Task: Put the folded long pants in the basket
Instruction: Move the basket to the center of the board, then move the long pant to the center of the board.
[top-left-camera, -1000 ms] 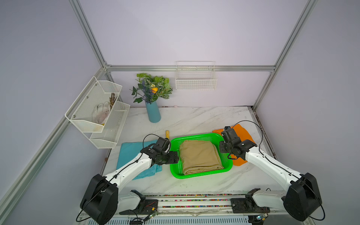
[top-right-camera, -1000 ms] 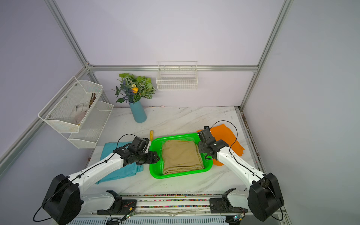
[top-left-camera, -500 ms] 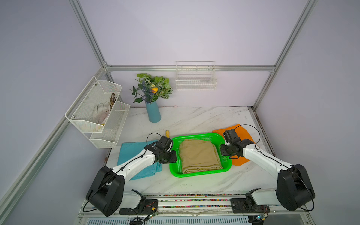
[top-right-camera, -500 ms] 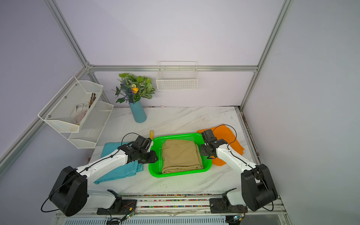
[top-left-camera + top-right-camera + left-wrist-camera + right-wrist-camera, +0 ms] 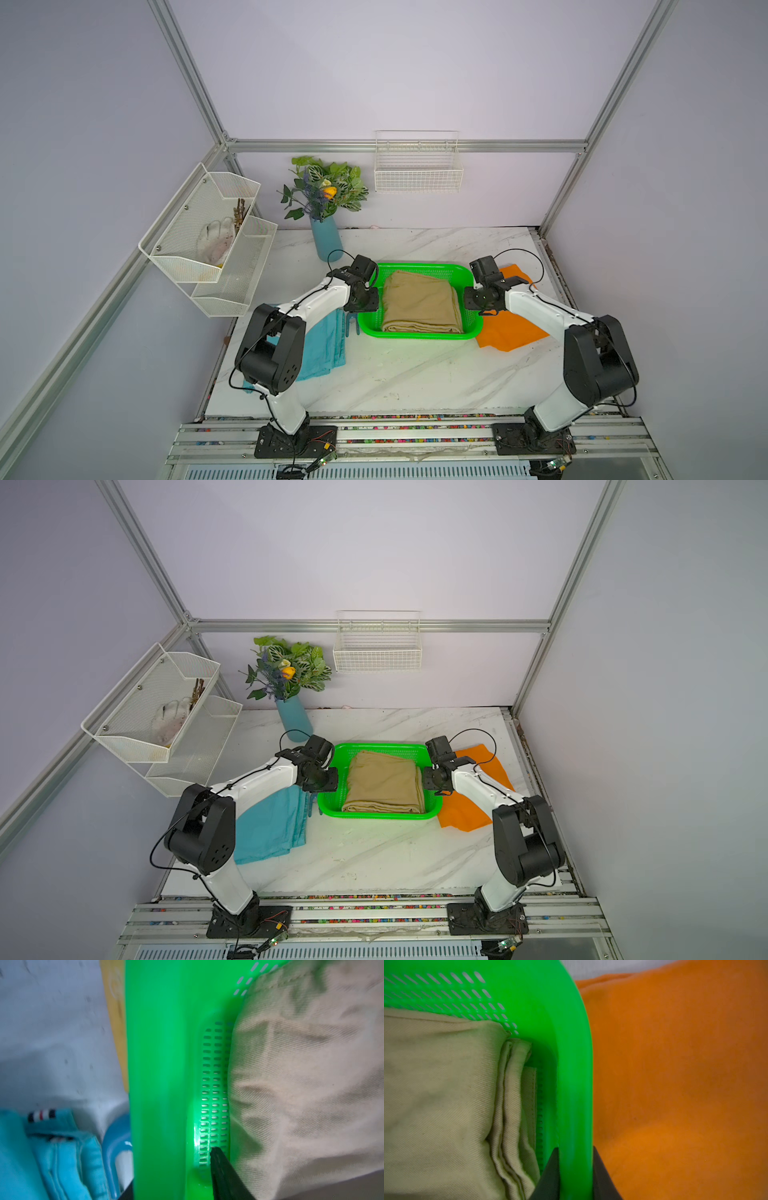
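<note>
Presently clamped on opposite rims of basket [image 5: 415, 335]: left gripper [image 5: 171, 1167], right gripper [image 5: 575, 1148]. Lying inside: khaki pants [image 5: 419, 299].

My left arm [image 5: 309, 301] and right arm [image 5: 544, 311] reach from the near rail, forearms angled inward, wrists pointing down. The left gripper [image 5: 172, 1184] clamps the left wall of the basket [image 5: 158, 1064]. The right gripper [image 5: 575, 1169] clamps its right rim. Each has one finger inside and one outside.
</note>
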You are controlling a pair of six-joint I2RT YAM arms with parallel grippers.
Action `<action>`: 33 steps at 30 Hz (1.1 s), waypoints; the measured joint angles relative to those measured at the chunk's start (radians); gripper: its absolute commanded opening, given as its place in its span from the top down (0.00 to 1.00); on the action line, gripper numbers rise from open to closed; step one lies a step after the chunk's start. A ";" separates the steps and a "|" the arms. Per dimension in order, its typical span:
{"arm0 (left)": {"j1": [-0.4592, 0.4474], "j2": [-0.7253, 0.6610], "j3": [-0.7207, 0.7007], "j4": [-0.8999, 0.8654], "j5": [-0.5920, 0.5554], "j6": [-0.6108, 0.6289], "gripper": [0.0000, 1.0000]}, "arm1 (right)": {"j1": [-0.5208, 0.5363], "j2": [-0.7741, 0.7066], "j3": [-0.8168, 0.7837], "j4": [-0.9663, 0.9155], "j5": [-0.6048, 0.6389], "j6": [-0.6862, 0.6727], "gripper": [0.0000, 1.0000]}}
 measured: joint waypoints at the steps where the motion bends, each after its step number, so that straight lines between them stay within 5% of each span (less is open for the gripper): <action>1: 0.015 0.034 0.047 0.000 -0.002 0.011 0.58 | -0.005 0.038 0.044 -0.002 0.002 -0.003 0.92; 6: 0.074 0.171 0.249 0.002 0.016 0.038 0.56 | -0.028 0.203 0.245 -0.005 0.008 -0.010 0.92; 10: 0.096 0.251 0.368 0.001 0.029 0.052 0.44 | -0.040 0.299 0.371 -0.011 0.010 -0.010 0.88; 13: 0.099 0.265 0.388 0.001 0.033 0.056 0.00 | -0.042 0.361 0.460 -0.027 -0.002 -0.019 0.82; 20: 0.089 0.225 0.348 0.003 0.055 0.061 0.00 | -0.034 0.434 0.594 -0.047 0.000 -0.026 0.30; 33: 0.072 -0.261 0.045 0.205 -0.009 0.028 0.00 | -0.128 0.025 0.284 -0.026 0.047 -0.033 0.33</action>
